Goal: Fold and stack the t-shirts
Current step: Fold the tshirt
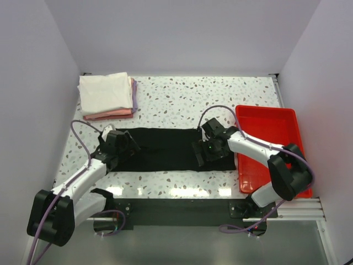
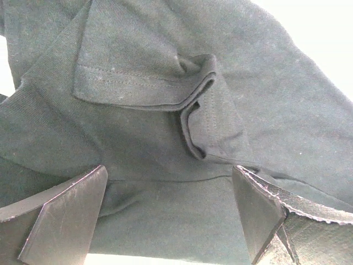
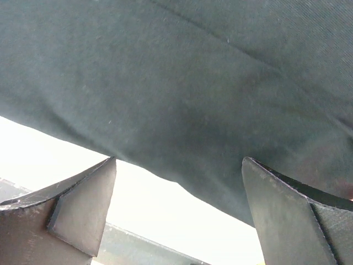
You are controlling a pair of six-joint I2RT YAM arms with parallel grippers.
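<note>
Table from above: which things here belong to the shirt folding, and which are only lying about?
Belongs to the job:
black shirt, spread flat between the arms
stack of folded shirts, far left corner
left pincer and right pincer, both open

Just lying about:
red tray, on the right

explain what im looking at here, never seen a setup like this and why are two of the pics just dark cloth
These are two robot arms bolted at the near edge of a speckled table. The wide picture comes from a camera above and behind them. The other two come from cameras on each wrist, looking past the arm's own fingers, so they sit very close to the cloth.

On the table lies a black t-shirt, laid out in a long band. At the far left corner is a stack of folded shirts, white on top. A red tray stands on the right.

The left gripper and the right gripper are at opposite ends of the black shirt, both open. Nothing is held.
</note>
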